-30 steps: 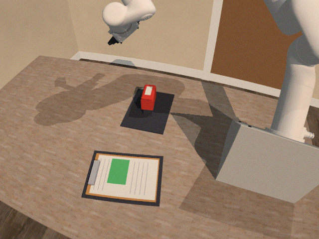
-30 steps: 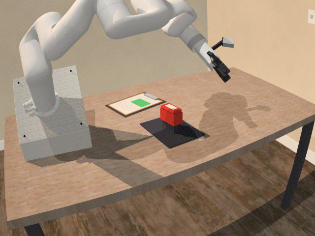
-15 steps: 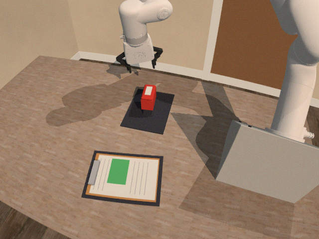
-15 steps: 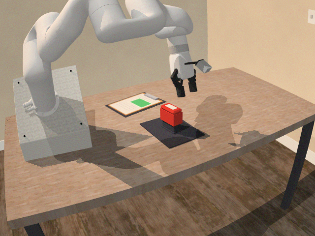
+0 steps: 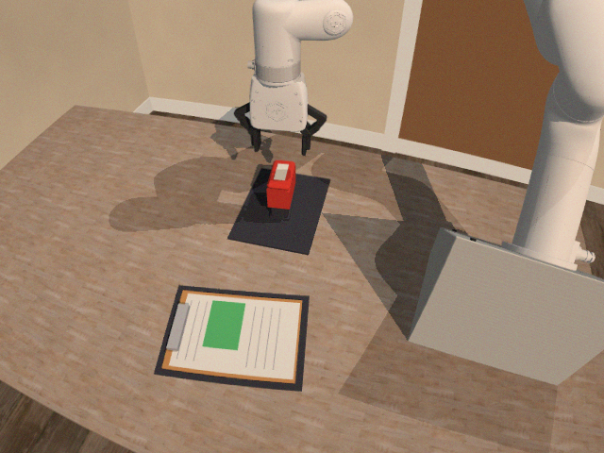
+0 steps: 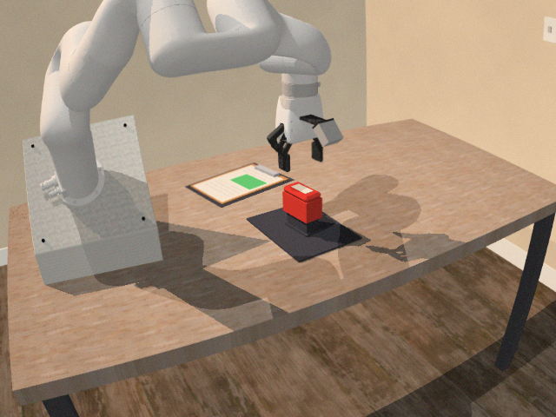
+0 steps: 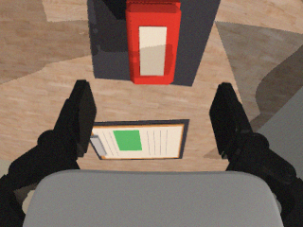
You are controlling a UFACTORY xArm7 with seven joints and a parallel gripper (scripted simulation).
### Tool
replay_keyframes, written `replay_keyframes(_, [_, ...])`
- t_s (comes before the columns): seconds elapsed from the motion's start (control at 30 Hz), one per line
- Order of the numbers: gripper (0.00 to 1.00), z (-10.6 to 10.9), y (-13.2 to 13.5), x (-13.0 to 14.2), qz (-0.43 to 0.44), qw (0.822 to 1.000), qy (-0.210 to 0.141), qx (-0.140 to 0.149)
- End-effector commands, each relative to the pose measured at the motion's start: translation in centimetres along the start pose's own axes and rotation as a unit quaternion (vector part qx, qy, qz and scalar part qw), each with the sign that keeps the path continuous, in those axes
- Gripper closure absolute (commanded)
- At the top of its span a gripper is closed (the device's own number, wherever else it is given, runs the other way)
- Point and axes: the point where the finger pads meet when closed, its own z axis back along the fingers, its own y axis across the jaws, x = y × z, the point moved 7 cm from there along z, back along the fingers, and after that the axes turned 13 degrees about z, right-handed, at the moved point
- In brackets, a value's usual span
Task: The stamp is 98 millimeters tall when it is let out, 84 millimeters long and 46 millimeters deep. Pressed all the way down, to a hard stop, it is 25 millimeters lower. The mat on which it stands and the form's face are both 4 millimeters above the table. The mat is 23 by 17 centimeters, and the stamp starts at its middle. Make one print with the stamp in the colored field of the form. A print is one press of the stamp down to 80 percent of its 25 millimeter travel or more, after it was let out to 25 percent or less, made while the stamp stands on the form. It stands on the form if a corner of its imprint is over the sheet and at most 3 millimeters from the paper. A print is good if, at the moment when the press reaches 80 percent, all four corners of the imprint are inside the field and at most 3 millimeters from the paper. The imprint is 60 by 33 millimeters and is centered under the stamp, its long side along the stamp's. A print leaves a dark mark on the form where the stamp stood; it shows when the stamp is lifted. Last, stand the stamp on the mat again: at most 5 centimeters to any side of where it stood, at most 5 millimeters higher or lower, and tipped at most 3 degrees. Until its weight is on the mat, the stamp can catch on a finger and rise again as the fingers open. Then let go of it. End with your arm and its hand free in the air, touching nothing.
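The red stamp (image 5: pixel 281 184) with a white label on top stands upright on the dark mat (image 5: pixel 280 211); it also shows in the exterior view (image 6: pixel 301 206) and in the wrist view (image 7: pixel 153 44). My gripper (image 5: pixel 280 142) is open and empty, hanging above the stamp and a little toward the wall side; it shows too in the exterior view (image 6: pixel 300 156) and the wrist view (image 7: pixel 153 116). The form (image 5: pixel 235 336) lies on a clipboard near the table's front edge, and its green field (image 5: pixel 224 325) carries no mark. The form also shows in the wrist view (image 7: pixel 140 142).
The robot's grey base box (image 5: pixel 502 302) stands at the right of the table, with the arm's column rising from it. A wall runs behind the far table edge. The clipboard's metal clip (image 5: pixel 177 327) is on the form's left end.
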Motion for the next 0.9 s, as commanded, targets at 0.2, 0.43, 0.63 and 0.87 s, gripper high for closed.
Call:
replay_keyframes(0.2, [0.0, 0.2, -0.1, 0.0, 0.0, 1.0, 0.0, -0.003])
replay_keyframes(0.43, [0.0, 0.3, -0.1, 0.0, 0.0, 1.0, 0.0, -0.003])
replay_keyframes(0.63, [0.0, 4.8, -0.1, 0.0, 0.001, 1.0, 0.001, -0.004])
replay_keyframes(0.87, [0.0, 5.2, 0.0, 0.0, 0.001, 1.0, 0.001, -0.004])
